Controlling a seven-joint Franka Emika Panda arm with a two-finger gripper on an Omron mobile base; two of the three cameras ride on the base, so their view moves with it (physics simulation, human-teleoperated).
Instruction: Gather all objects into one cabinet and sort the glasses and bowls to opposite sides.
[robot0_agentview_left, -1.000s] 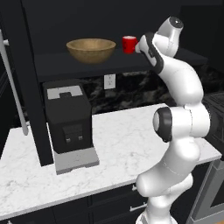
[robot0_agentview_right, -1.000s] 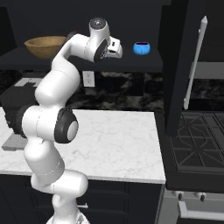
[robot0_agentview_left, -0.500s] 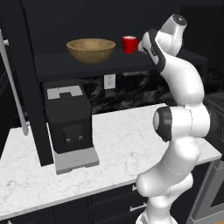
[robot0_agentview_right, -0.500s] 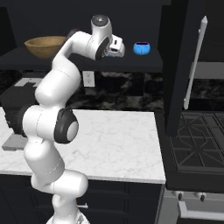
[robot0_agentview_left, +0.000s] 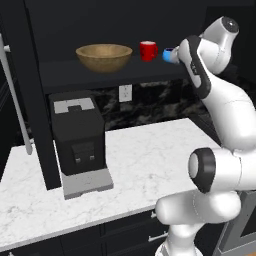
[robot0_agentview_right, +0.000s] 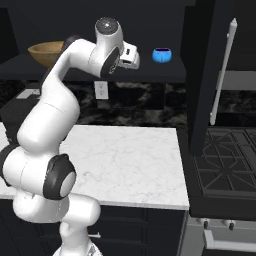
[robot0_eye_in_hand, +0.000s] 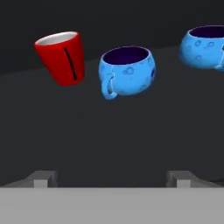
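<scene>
**Blue vessels faced by an open hand at the shelf**

Blue is now seen in the left base view: over the last second the upper arm was shifted toward the right of that frame, so a blue vessel (robot0_agentview_left: 169, 55) just right of the red mug (robot0_agentview_left: 148, 50) was uncovered. The vessels themselves were not moved; the blue one (robot0_agentview_right: 161, 55) in the right base view is found at the same spot as before.

In the hand view the fingers (robot0_eye_in_hand: 43, 178) are spread wide at the lower edge, with nothing pinched between them. The gripper (robot0_eye_in_hand: 111, 178) is aimed at the shelf. The red mug (robot0_eye_in_hand: 61, 57) is seen at upper left, a handled blue vessel (robot0_eye_in_hand: 127, 71) just right of it but apart, and a second blue vessel (robot0_eye_in_hand: 203, 46) at the upper right edge.

All four items are judged to be gathered on the one cabinet shelf (robot0_agentview_left: 100, 75), with the wooden bowl (robot0_agentview_left: 104, 56) well to the left of the cups. Sorting is probably what remains; whether the blue ones count as bowls cannot be told.

Below the shelf a white marbled counter (robot0_agentview_left: 150, 150) carries a black coffee machine (robot0_agentview_left: 80, 140). A tall dark door with a silver bar handle (robot0_agentview_right: 222, 75) stands at the right of the right base view, above a stove (robot0_agentview_right: 225, 160).
</scene>
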